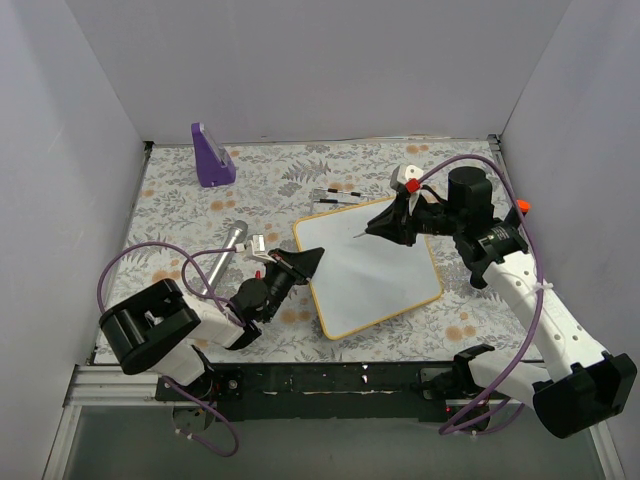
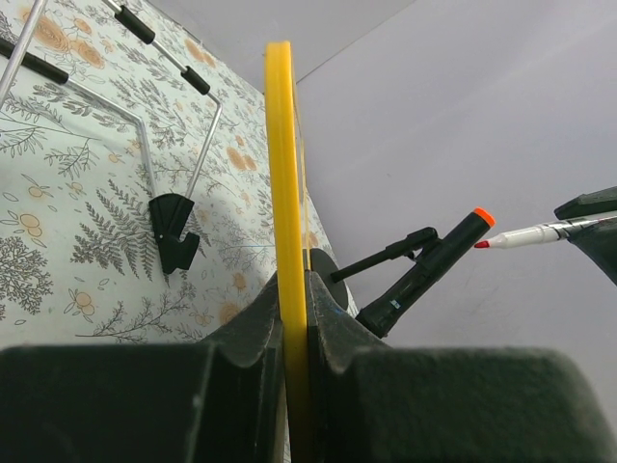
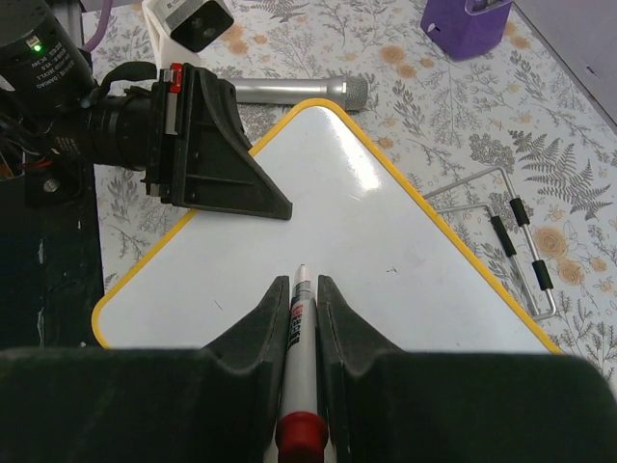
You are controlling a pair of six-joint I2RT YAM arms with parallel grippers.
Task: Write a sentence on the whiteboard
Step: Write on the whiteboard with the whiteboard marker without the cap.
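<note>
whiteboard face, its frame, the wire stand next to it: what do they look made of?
Whiteboard face: glossy white, likely melamine or coated sheet; it throws back glare. Frame: yellow-orange, smooth, probably plastic. Wire stand: thin silvery bent rod, looks metal, with black sleeves, maybe rubber or foam.

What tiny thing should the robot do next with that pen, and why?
Probably lower the right end effector until the marker tip touches the whiteboard. The board looks blank, the marker is gripped with its red tip bare and aimed at the surface, and the left end effector is clamped on the board's yellow edge, steadying it.
</note>
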